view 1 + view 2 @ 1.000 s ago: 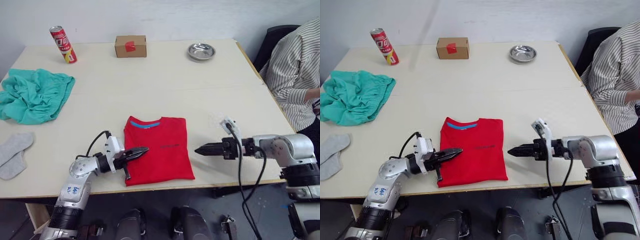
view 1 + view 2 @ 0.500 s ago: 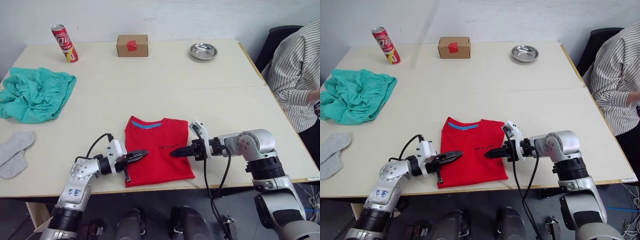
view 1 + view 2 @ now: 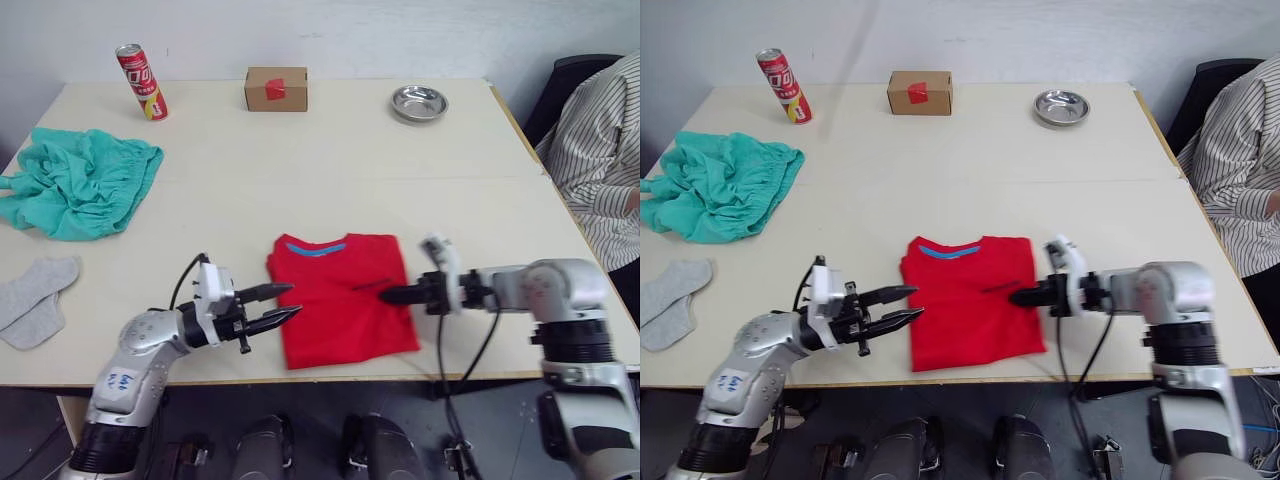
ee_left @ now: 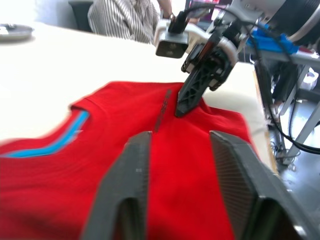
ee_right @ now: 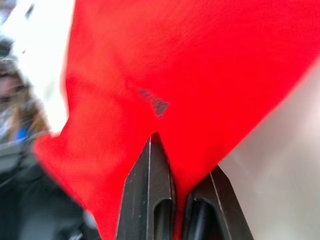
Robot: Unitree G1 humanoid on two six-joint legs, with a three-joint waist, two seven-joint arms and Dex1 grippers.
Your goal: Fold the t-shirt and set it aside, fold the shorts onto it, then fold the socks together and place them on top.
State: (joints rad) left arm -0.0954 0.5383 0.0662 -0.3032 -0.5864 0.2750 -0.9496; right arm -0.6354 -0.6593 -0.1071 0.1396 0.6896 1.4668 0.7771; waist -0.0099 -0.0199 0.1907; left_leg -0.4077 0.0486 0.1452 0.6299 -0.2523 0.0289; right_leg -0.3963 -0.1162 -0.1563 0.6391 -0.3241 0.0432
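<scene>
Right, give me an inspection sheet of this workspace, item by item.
Surface: pale table, one seam across.
Job's things: t-shirt folded flat near the front edge; shorts crumpled far left; socks at the left edge.
Clutter: red can, cardboard box, metal bowl along the back.
Hands: left hand open beside the shirt; right hand shut on its right edge.
Cables: black cable hanging off the right arm.
Surroundings: person in a striped shirt, seated right.
</scene>
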